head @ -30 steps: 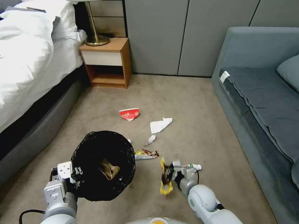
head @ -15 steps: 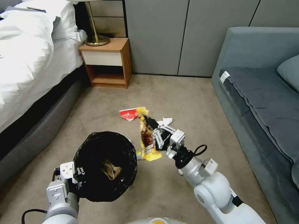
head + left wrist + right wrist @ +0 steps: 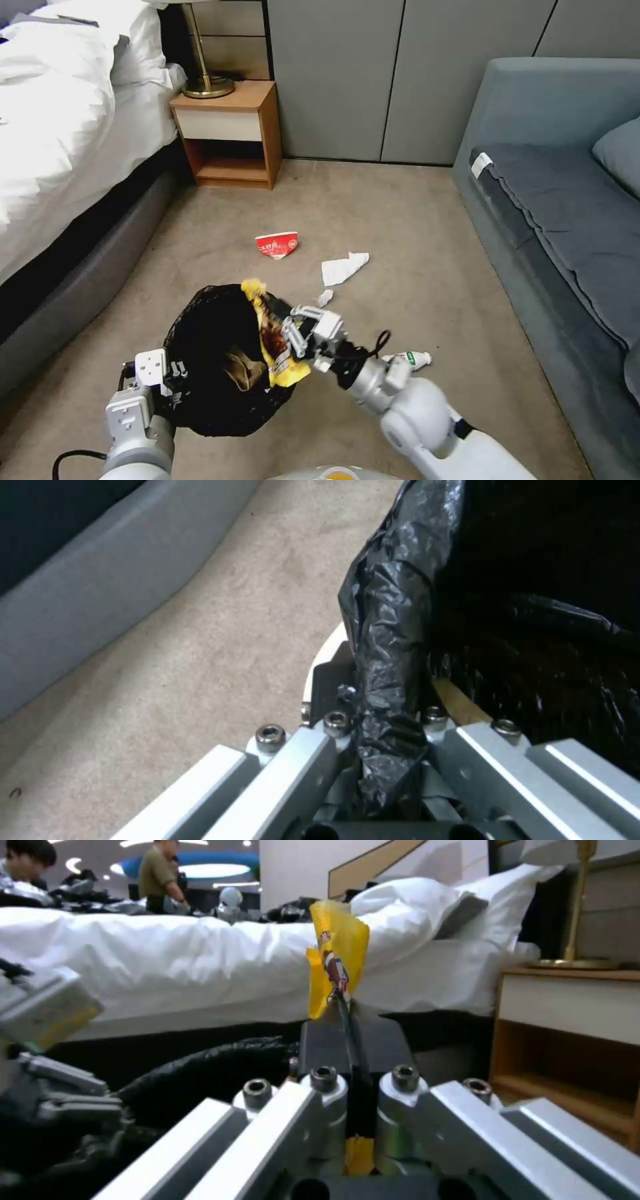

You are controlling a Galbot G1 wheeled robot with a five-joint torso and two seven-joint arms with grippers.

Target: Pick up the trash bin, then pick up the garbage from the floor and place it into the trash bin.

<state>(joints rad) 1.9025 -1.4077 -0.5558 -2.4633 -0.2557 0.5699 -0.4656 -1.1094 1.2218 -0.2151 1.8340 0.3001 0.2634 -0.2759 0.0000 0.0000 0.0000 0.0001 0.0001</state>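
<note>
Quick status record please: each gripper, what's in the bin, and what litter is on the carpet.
left gripper: shut on the liner-covered rim of the trash bin, holding it near the bed side
right gripper: shut on the yellow wrapper, over the bin's mouth
in bin: a brown wrapper
on carpet: red-white paper cup, white tissue, a small white scrap, small white bottle

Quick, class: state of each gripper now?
Left gripper: shut on the trash bin rim.
Right gripper: shut on the yellow wrapper.
</note>
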